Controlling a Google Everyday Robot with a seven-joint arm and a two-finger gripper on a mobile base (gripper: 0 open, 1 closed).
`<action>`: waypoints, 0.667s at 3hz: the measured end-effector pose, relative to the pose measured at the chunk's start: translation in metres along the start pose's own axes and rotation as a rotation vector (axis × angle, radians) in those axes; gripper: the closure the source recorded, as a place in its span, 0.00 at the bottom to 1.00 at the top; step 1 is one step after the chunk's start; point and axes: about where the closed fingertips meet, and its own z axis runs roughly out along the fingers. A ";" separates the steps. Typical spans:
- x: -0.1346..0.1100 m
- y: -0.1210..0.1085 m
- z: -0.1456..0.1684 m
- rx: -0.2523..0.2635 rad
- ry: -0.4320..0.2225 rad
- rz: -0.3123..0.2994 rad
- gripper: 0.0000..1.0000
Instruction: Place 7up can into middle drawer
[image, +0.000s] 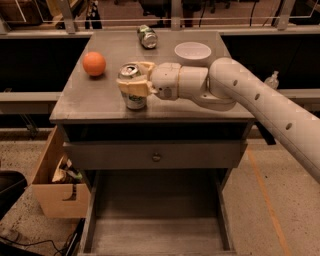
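The 7up can (129, 71) stands upright on the grey cabinet top (100, 105), near its front edge, with its shiny top showing. My gripper (132, 85) reaches in from the right, its tan fingers (136, 88) wrapped round the can's middle and shut on it. The can's base still rests on the top. The middle drawer (155, 235) is pulled open low down in front of the cabinet, and its flat floor is bare.
An orange ball (94, 63) lies left of the can. A darker can on its side (147, 36) and a white bowl (192, 51) sit at the back. A shut drawer front with a round knob (156, 156) is under the top. A cardboard box (56, 187) stands on the floor at left.
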 end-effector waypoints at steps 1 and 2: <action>-0.009 0.006 -0.007 -0.014 -0.010 -0.015 1.00; -0.023 0.023 -0.024 -0.025 -0.026 -0.039 1.00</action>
